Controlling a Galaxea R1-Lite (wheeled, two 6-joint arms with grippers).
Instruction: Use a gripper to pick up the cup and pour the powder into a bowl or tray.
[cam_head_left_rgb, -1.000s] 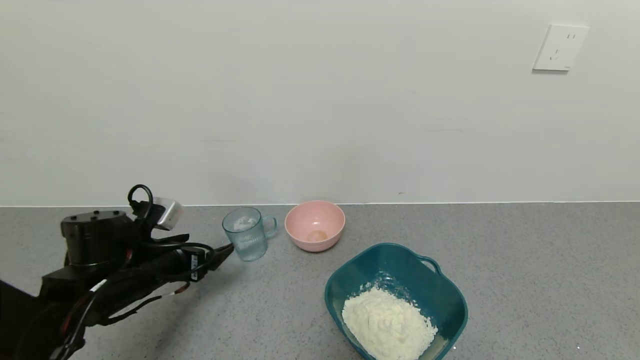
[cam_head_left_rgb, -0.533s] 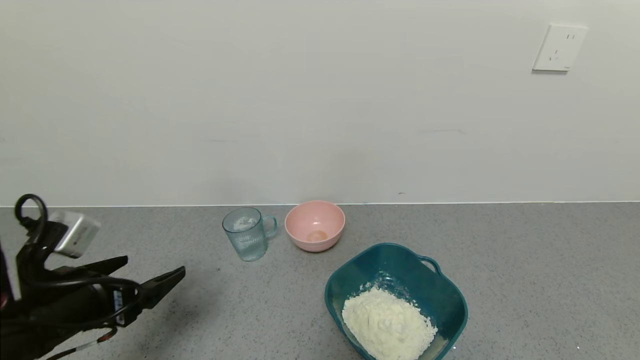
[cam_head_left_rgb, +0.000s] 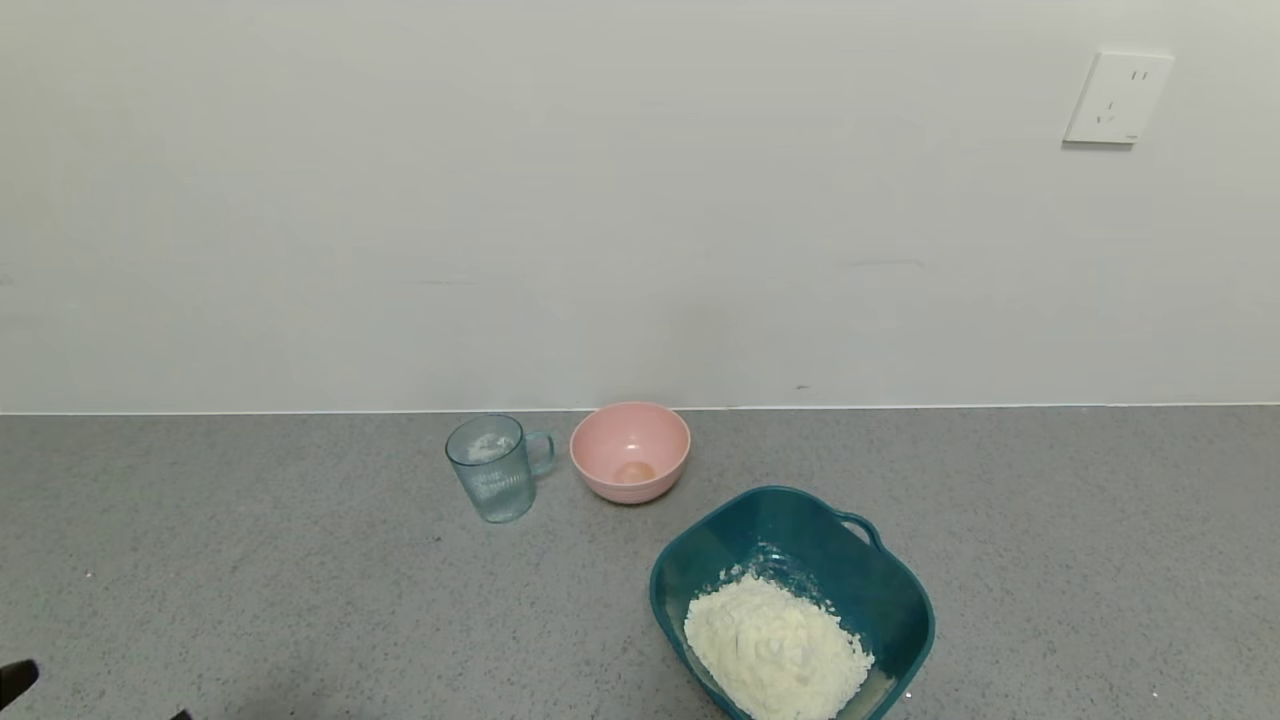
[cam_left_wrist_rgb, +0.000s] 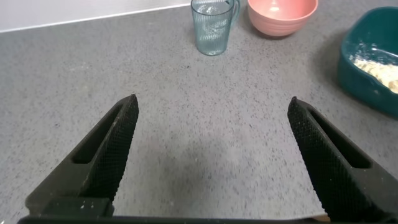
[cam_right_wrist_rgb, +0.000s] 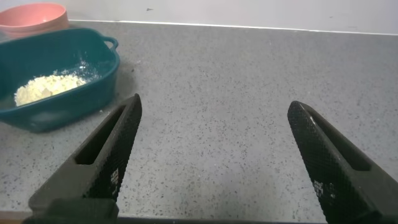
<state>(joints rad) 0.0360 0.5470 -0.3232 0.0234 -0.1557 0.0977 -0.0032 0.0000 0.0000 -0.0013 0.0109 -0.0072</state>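
Ribbed glass cup (cam_head_left_rgb: 497, 468) upright, clumpy powder (cam_head_left_rgb: 775, 648) in teal basin (cam_head_left_rgb: 905, 590), both hands spread wide (textured black fingers)

A small pink bowl (cam_head_left_rgb: 630, 451) stands upright on the grey speckled bench (cam_head_left_rgb: 300, 560) — close to the white wall (cam_head_left_rgb: 500, 200). Inside it lies something small and orange-brown. A white socket plate (cam_head_left_rgb: 1117, 97) sits high on the wall — far right.
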